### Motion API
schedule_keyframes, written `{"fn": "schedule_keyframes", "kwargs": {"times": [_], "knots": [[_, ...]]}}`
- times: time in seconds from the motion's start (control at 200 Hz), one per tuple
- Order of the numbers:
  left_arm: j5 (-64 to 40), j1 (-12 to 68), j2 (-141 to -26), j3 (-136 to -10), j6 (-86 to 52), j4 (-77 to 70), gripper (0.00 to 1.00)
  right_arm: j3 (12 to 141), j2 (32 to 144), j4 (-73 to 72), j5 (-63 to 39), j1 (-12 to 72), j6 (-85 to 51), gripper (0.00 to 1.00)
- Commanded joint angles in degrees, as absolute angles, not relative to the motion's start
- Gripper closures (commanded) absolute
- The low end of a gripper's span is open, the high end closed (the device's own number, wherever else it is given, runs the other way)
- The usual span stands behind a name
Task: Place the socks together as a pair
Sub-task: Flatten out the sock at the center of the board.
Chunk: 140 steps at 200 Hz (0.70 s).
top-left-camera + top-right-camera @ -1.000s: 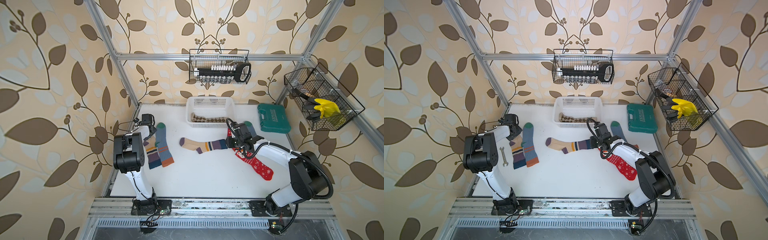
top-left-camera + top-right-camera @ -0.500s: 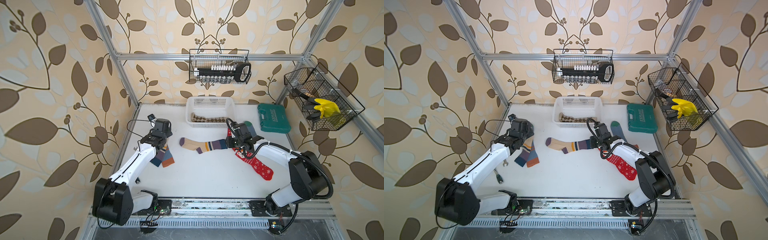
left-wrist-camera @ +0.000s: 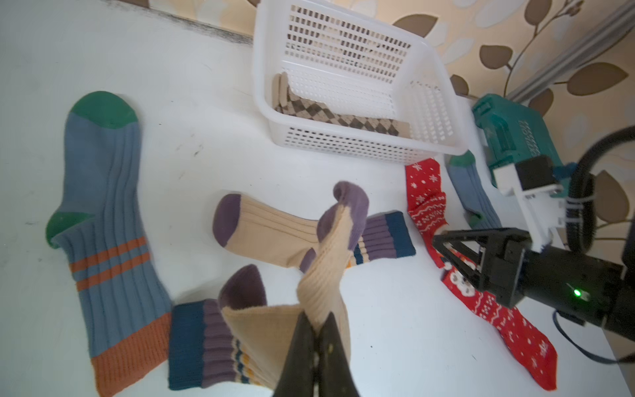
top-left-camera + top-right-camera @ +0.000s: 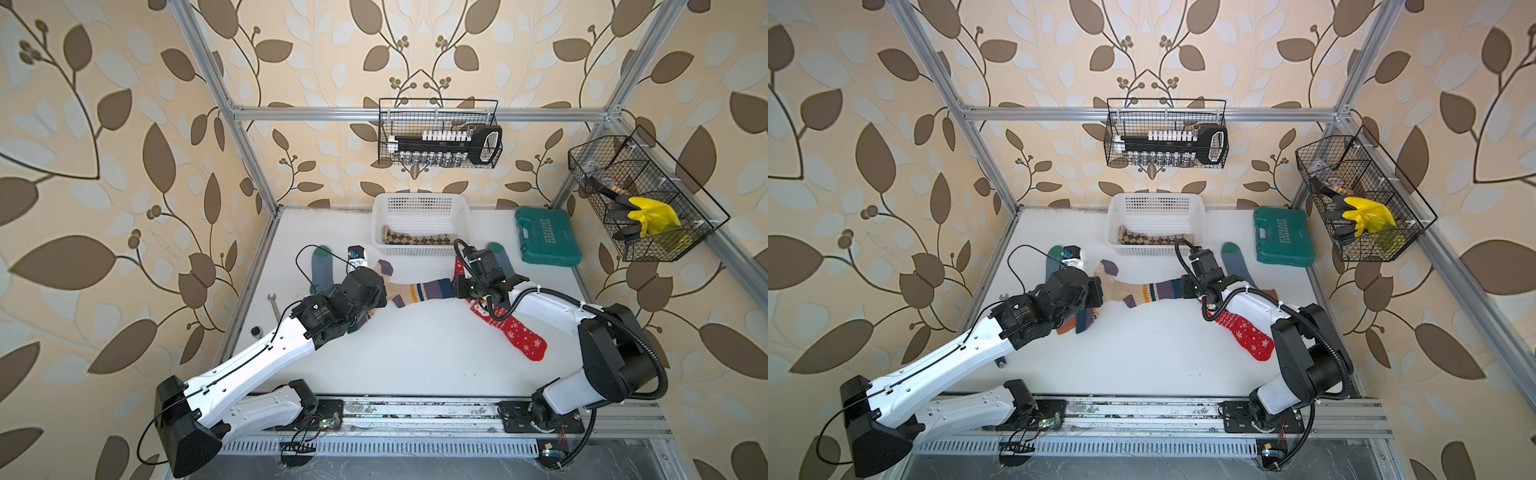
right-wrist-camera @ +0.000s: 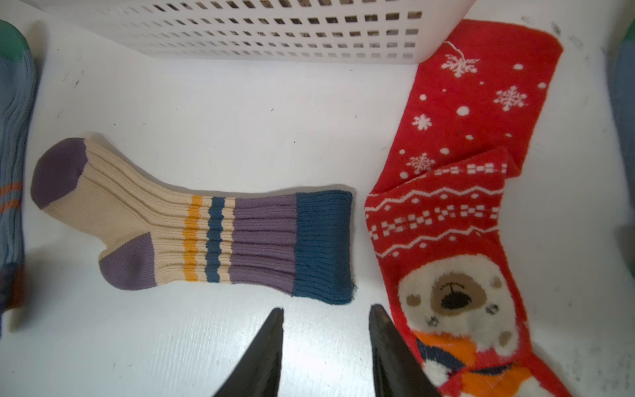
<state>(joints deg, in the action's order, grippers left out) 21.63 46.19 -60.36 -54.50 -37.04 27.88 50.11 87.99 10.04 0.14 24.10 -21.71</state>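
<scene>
lifted striped sock (image 3: 330, 261) was pinched in left pincer (image 3: 318, 319) | right pincer (image 5: 326, 316) stood part-open, empty | best laid lengthwise over flat striped sock (image 4: 419, 291), frame centre

A lifted sock (image 3: 323, 268) is pinched in the left pincer (image 3: 316, 316), and a flat sock (image 4: 419, 291) is laid on the desk (image 4: 415, 353) between it and the right pincer (image 5: 326, 307). Beyond both, a basket (image 4: 419, 249) is set with socks (image 4: 415, 240) in it.
</scene>
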Motion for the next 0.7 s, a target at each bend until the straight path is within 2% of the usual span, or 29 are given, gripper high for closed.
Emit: {"fn": "schedule_keyframes", "kwargs": {"times": [0.0, 0.145, 0.375, 0.695], "knots": [[21.89, 49.89, -62.99, -57.62, -39.19, 24.66, 1.00, 48.90, 86.56, 8.79, -1.11, 23.28, -22.62, 0.58], [20.47, 53.01, -66.84, -58.15, -40.27, 20.10, 1.00, 48.18, 86.07, 8.14, -2.14, 22.39, -23.10, 0.58], [20.04, 53.35, -67.83, -53.92, -43.00, 12.70, 1.00, 47.76, 85.78, 7.56, -3.17, 22.00, -23.51, 0.58], [16.85, 55.01, -68.70, -57.14, -43.16, 12.41, 1.00, 47.52, 85.70, 7.11, -3.75, 21.96, -23.72, 0.57]]}}
